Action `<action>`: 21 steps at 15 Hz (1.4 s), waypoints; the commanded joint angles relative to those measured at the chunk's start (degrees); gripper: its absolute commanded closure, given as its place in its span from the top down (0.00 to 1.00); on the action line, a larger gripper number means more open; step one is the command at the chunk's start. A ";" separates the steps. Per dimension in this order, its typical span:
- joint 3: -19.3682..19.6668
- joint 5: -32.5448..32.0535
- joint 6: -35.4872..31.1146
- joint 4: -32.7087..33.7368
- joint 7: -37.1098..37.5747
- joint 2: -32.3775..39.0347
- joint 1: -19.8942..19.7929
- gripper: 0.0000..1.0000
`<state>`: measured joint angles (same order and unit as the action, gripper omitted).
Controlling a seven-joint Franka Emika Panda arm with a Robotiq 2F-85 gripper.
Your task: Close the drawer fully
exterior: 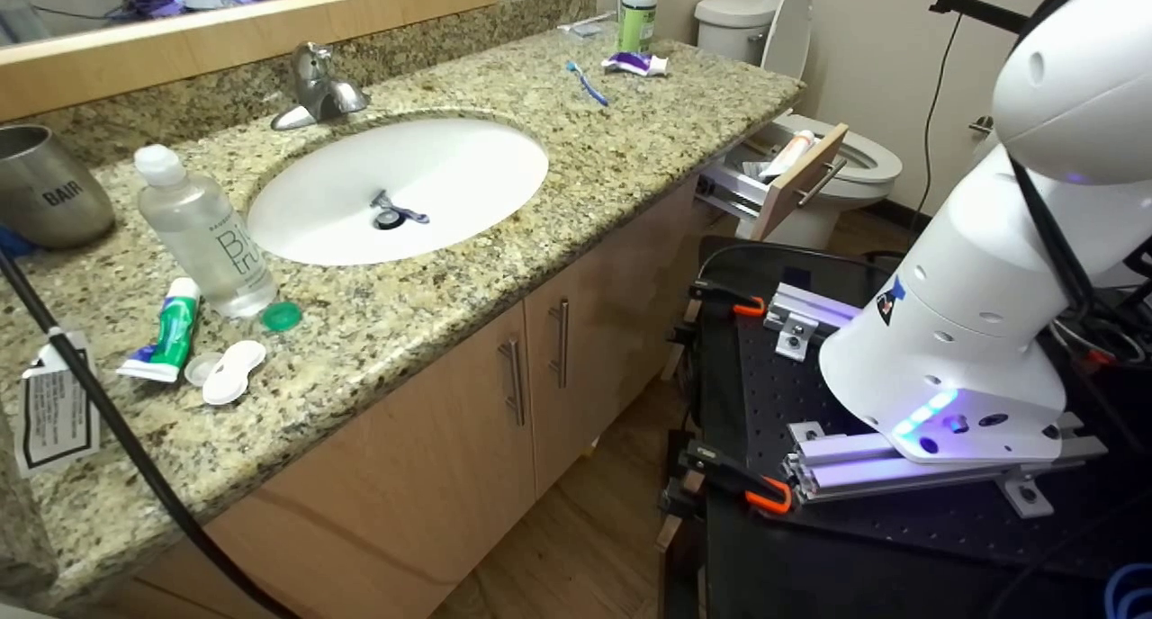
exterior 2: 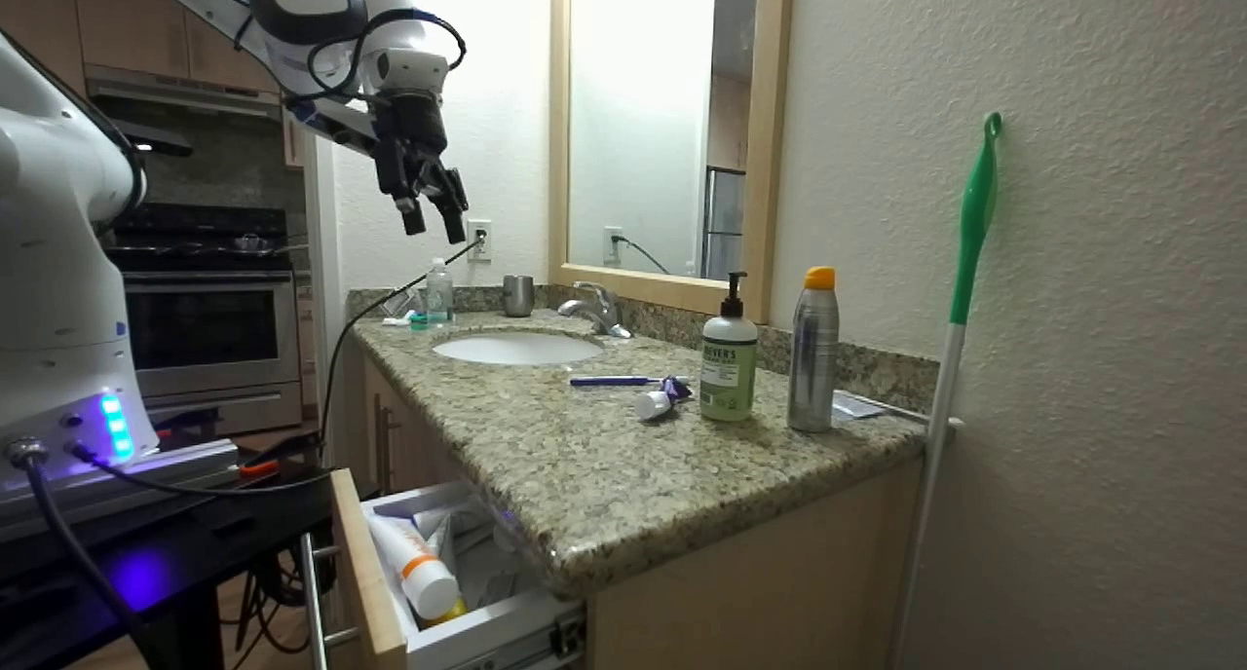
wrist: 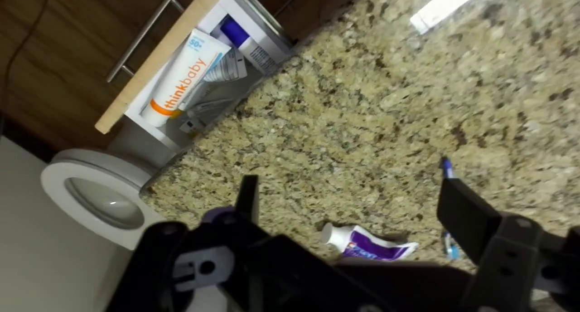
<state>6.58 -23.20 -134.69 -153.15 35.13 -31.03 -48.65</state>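
The drawer stands pulled out from the right end of the vanity in both exterior views; its light wood front [exterior: 796,187] [exterior 2: 368,577] carries a metal bar handle [exterior 2: 314,602]. Inside lie a white tube with an orange band [exterior 2: 414,565] and other tubes. In the wrist view the drawer front's top edge [wrist: 161,60] is at upper left. My gripper [exterior 2: 434,224] is high above the granite counter, open and empty, apart from the drawer. Its spread fingers [wrist: 349,192] show in the wrist view. In the second exterior view the whole gripper is in view at the top, on the arm.
On the counter [exterior 2: 546,456] are a soap bottle [exterior 2: 729,368], a spray can [exterior 2: 813,353], a purple toothpaste tube [wrist: 374,246] and a toothbrush [exterior: 587,84]. The sink [exterior: 450,151] has a faucet [exterior: 319,88] behind it. A toilet [exterior: 877,156] is beyond the drawer. The robot's black table [exterior: 756,556] faces the cabinets.
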 commanded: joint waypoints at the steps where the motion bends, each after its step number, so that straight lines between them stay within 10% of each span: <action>1: -1.12 -10.45 -3.41 4.03 8.60 10.24 -8.12 1.00; 6: 4.55 -27.84 3.33 7.78 8.50 17.90 -11.73 1.00; 12: 13.77 -26.93 3.57 11.07 -7.77 27.74 -9.20 1.00; 21: 16.25 -21.88 15.55 22.87 -15.04 44.60 -4.56 1.00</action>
<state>21.50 -47.57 -121.06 -135.69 20.11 6.99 -55.35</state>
